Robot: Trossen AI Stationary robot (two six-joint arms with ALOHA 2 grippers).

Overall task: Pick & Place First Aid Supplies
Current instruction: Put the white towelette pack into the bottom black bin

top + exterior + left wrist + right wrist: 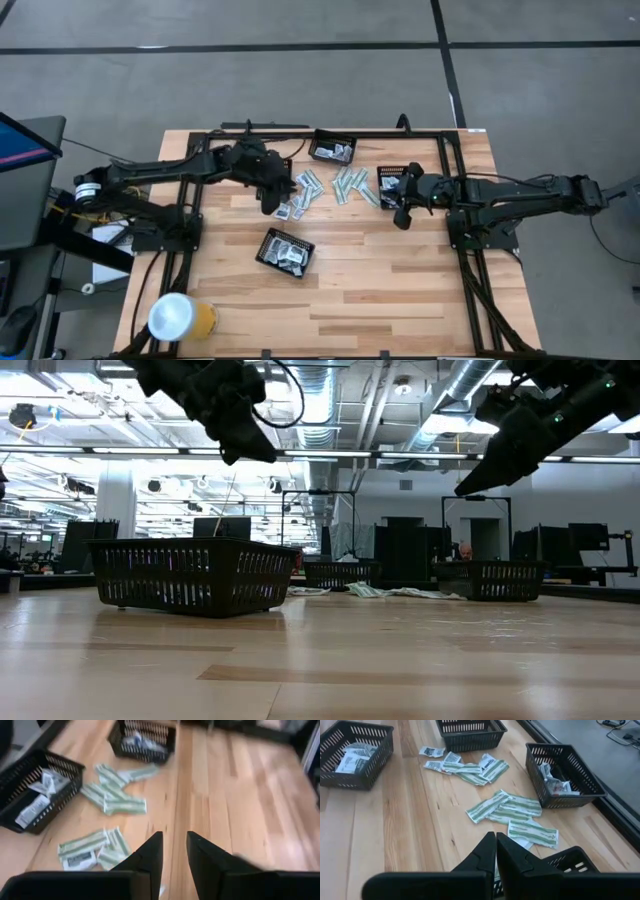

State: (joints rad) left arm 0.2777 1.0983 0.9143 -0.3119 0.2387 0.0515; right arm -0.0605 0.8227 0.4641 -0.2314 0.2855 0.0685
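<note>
A pale wooden table (380,290) stands on grey floor, first aid supplies (335,185) scattered at its upper centre among black mesh trays (286,250). Left gripper (272,205) hovers slightly parted, empty; right gripper (402,220) clenched, empty. Tray contents are hard to make out
</note>
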